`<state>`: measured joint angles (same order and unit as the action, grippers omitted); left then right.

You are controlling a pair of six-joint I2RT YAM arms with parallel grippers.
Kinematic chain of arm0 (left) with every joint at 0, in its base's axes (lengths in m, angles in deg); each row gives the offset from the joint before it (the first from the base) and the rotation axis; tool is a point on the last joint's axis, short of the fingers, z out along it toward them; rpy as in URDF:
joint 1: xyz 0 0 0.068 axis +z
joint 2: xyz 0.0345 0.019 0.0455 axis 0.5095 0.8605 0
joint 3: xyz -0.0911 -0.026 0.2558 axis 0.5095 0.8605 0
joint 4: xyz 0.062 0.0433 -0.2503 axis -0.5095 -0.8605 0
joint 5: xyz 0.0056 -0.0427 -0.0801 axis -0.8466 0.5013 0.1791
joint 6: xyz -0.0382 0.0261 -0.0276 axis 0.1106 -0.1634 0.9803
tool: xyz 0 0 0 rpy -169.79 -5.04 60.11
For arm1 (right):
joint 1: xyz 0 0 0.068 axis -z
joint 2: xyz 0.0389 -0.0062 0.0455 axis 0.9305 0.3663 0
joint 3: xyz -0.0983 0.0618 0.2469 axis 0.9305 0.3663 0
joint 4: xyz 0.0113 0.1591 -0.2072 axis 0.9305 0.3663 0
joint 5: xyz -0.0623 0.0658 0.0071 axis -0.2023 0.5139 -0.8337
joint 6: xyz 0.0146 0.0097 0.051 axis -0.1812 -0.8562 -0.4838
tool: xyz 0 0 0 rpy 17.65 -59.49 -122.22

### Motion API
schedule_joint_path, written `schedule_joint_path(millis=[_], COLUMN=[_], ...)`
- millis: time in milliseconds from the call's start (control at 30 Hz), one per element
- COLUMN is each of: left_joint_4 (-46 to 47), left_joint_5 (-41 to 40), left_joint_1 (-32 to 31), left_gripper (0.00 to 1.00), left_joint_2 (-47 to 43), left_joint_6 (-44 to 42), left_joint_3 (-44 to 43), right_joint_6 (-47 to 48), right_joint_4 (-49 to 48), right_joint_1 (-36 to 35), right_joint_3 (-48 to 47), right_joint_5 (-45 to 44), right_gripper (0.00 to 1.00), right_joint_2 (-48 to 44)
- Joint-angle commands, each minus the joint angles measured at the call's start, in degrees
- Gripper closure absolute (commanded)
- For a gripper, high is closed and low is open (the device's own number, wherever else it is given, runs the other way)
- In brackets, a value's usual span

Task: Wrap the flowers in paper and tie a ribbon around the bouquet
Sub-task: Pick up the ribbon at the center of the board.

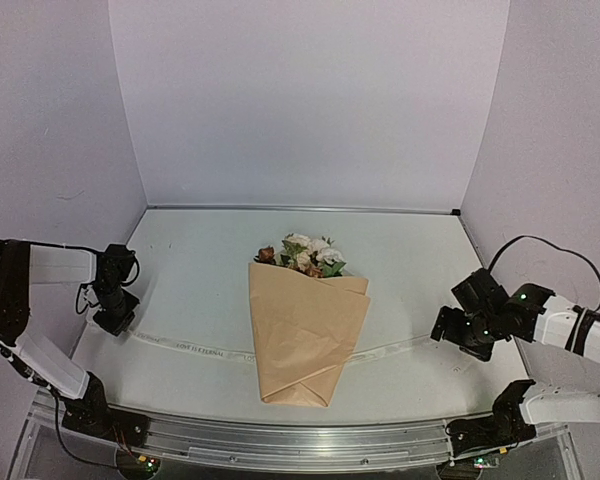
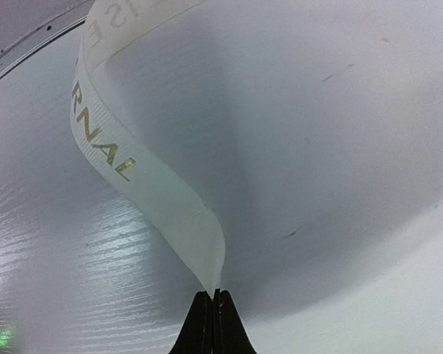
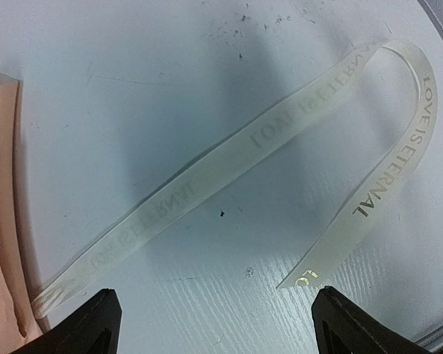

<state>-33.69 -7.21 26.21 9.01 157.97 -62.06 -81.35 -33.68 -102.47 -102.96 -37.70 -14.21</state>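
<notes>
left end effector (image 2: 213, 302) pinched shut on ribbon (image 2: 133, 177) left end. ribbon's long axis runs left-right across table (image 1: 200, 260), under bouquet (image 1: 305, 335) at centre. its free right end loops back just below right end effector (image 3: 215, 324), jaws wide, empty. right arm nearer.

Just a white table (image 1: 185, 285) with a few dark specks (image 3: 221, 214) on it, plain lilac walls (image 1: 310, 100) on three sides, and a metal rail (image 1: 280, 436) along the near edge.
</notes>
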Motion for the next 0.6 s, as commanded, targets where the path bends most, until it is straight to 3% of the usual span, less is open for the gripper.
schedule_joint_path(millis=[0,200,467,567], left_joint_4=[2.4,3.7,6.3,7.3], left_joint_5=[-0.5,-1.1,-1.5,-1.0], left_joint_1=[0.2,0.2,0.2,0.2], left_gripper=[1.0,1.0,1.0,1.0], left_joint_2=[-2.6,-3.6,-5.4,-6.0], left_joint_6=[-4.1,-8.7,-12.4,-13.1], left_joint_3=[-3.7,-5.1,-4.2,-3.5], right_joint_6=[-8.9,-15.8,-11.9,-11.6], right_joint_4=[2.5,2.4,-0.6,-4.3], right_joint_1=[1.2,4.7,14.4,17.7], right_joint_3=[-0.1,-3.3,-7.9,-7.6], right_joint_5=[-1.2,-0.3,-1.5,-0.3], right_gripper=[0.1,0.13,0.13,0.19], right_joint_2=[3.4,10.9,18.4,21.2])
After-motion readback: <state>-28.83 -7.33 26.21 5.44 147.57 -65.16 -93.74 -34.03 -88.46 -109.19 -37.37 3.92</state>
